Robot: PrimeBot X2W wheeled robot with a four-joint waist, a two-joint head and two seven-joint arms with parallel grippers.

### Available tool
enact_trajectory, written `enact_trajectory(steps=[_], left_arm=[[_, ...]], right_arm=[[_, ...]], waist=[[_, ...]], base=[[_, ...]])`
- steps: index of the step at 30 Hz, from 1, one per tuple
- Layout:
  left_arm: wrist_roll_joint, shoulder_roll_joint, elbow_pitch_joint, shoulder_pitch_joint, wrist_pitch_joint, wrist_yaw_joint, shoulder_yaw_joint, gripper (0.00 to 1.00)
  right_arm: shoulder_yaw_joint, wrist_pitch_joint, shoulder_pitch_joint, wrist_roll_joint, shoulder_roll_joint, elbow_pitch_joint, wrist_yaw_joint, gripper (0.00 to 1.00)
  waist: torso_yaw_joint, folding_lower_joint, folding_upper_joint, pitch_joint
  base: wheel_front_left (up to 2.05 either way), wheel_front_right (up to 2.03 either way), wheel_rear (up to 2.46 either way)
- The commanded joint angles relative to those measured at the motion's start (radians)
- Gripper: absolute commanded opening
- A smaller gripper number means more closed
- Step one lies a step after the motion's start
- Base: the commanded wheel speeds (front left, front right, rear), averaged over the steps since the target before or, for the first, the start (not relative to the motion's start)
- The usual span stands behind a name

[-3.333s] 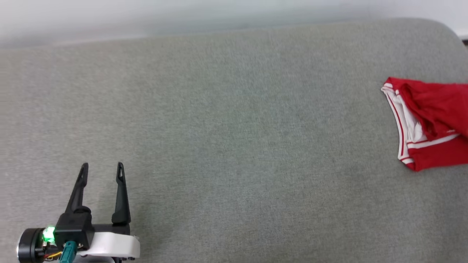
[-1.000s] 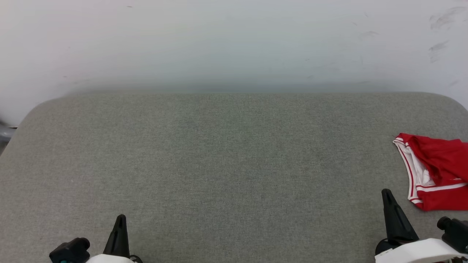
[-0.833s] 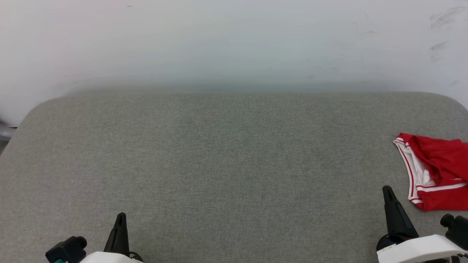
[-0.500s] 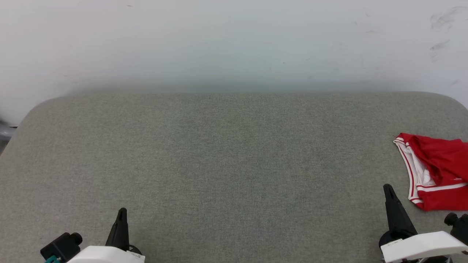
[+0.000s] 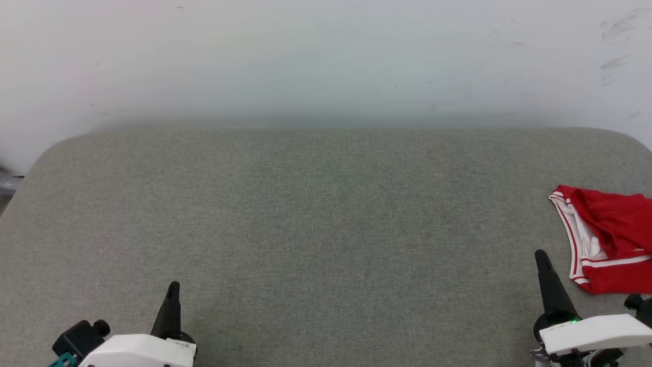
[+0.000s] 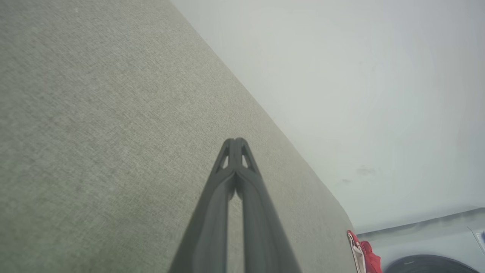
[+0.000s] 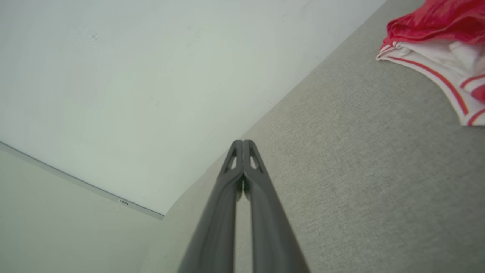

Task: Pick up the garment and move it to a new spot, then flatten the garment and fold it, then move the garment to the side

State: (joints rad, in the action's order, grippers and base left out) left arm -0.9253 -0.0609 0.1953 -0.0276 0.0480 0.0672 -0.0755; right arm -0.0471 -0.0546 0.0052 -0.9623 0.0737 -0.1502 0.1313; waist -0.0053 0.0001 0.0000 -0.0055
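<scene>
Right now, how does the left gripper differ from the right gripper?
Over the cushion, the left gripper sits at the near left, the right gripper at the near right. The left is far from the garment; the right is close beside it, not touching. Both are shut, holding nothing.

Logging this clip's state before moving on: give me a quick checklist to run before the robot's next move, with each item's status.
1. Garment resting on the table: ok, near its right edge.
2. Whole garment visible: not ok, cut off by the picture edges.
3. Left gripper free: ok, shut on nothing.
4. Right gripper free: ok, shut, apart from the garment.
5. Fold finished: cannot tell.
</scene>
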Motion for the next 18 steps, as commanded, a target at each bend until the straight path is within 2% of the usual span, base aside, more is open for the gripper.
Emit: enact_trajectory(steps=[1, 18], left_arm=[[-0.028, -0.003, -0.008, 0.029, -0.006, 0.008, -0.006, 0.00], [-0.224, 0.001, 0.009, 0.064, -0.053, 0.026, -0.017, 0.00]], right_arm=[[-0.002, 0.004, -0.024, -0.029, 0.008, 0.005, 0.000, 0.00], [-0.012, 0.046, -0.054, -0.222, 0.007, -0.024, 0.000, 0.00]], waist=[[0.000, -0.0001, 0.0000, 0.000], [0.001, -0.0001, 0.0000, 0.002]], base=[[0.00, 0.00, 0.00], [0.00, 0.00, 0.00]])
